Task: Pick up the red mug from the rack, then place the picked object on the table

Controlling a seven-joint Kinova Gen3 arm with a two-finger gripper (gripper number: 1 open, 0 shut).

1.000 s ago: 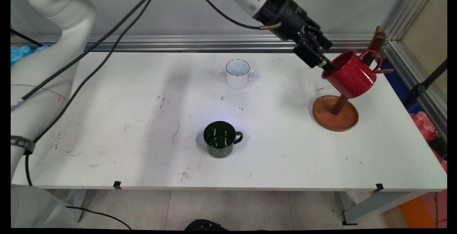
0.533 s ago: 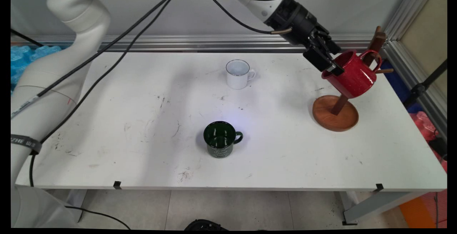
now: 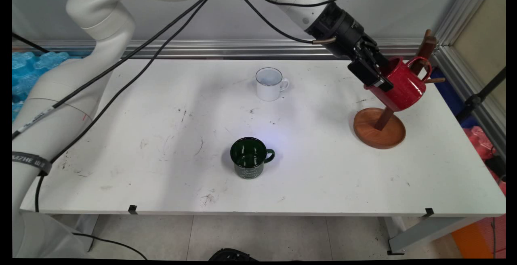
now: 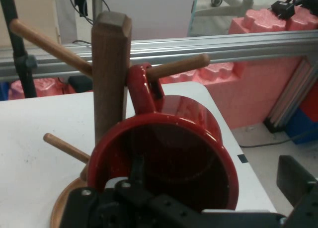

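Nearest the camera, a dark green mug (image 3: 249, 158) is seen upright on the white table (image 3: 141, 176), well apart from the wooden mug tree (image 3: 379, 127) and on its left. Farther back, a white mug (image 3: 270, 83) stands upright, also left of the mug tree. At the mug tree itself, a red mug (image 3: 400, 85) is hung tilted, its handle (image 4: 144, 89) hooked over a peg (image 4: 179, 67) beside the upright post (image 4: 110, 74). The gripper (image 3: 377, 78) is positioned at the red mug's rim on the side away from the post. One finger (image 4: 134, 173) is seen inside the mug; the rim is straddled, with the jaws spread and not clamped.
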